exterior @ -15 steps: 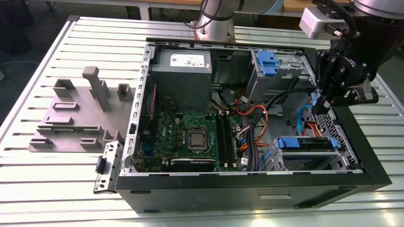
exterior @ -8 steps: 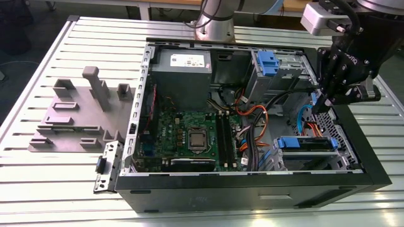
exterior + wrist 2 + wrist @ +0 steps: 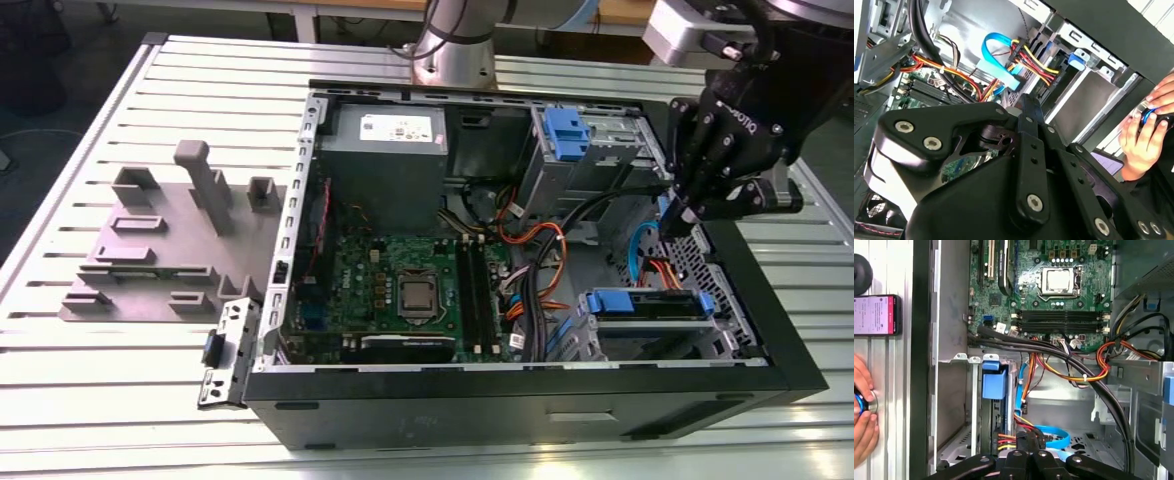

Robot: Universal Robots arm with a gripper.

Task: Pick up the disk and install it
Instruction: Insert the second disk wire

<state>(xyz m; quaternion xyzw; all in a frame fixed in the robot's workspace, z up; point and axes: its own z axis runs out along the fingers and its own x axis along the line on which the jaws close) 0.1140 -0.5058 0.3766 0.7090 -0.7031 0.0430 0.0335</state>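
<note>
The disk (image 3: pixel 649 304) sits in the drive bay at the near right corner of the open computer case, its blue bracket facing up. In both wrist views the bracket's blue tab (image 3: pixel 995 382) (image 3: pixel 1076 60) shows in that bay. My black gripper (image 3: pixel 679 220) hangs inside the case just beyond the bay, above the orange and blue cables. Its fingers are shut together with nothing held (image 3: pixel 1027 444) (image 3: pixel 1027 107). Red, yellow and black power wires (image 3: pixel 1012 437) lie right by the fingertips.
The case holds a motherboard (image 3: pixel 400 280), a grey power-supply box (image 3: pixel 387 135), thick black cables (image 3: pixel 1054 347) and a second blue bracket (image 3: pixel 567 135) in the far cage. A grey fixture (image 3: pixel 160 240) lies at the exterior view's left. A person's hand (image 3: pixel 861 410) and a phone (image 3: pixel 876 315) rest beside the case.
</note>
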